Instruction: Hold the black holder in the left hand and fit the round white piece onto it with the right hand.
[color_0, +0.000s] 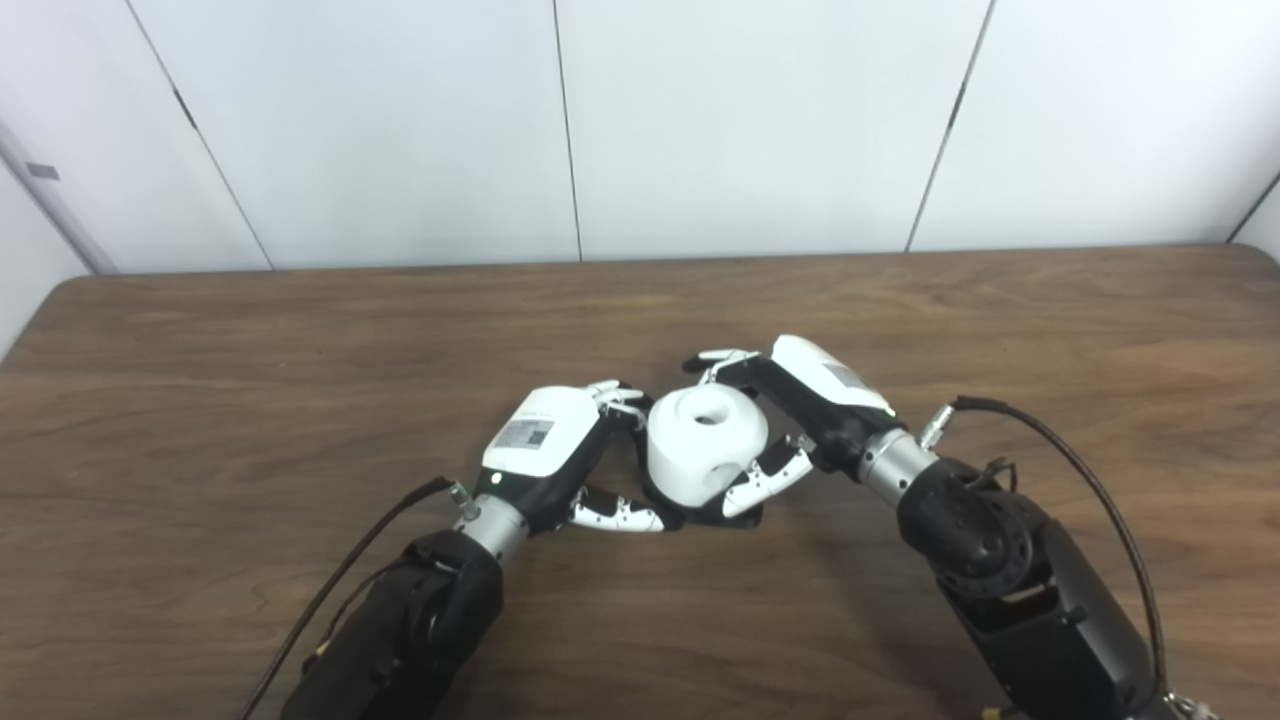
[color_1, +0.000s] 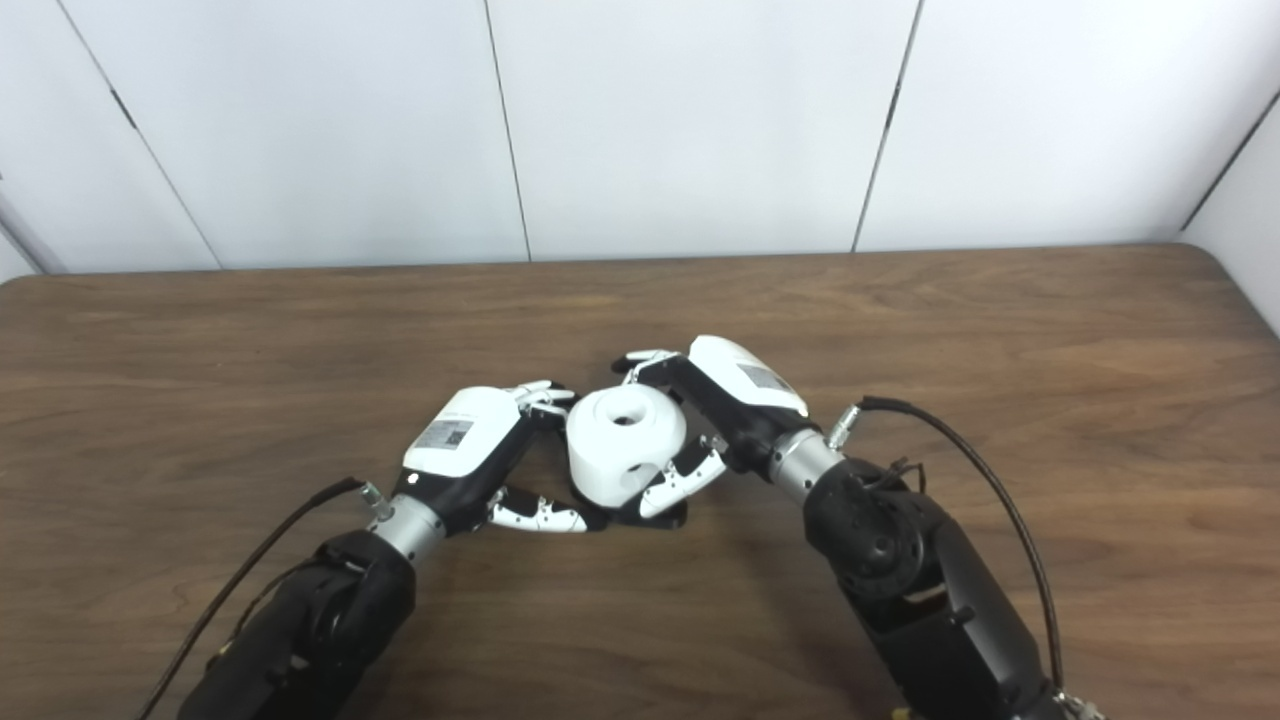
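White round piece (color_0: 706, 442) is sitting between both hands, right hand (color_0: 800, 405) opening around it; left hand (color_0: 560, 450) seemingly clasping the mostly hidden black holder (color_0: 735, 516) beneath.

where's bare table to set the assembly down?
Crowded only mid-table, where the left hand and right hand are around the round white piece. Bare table lies left of the left arm, right of the right arm, and behind the hands toward the wall.
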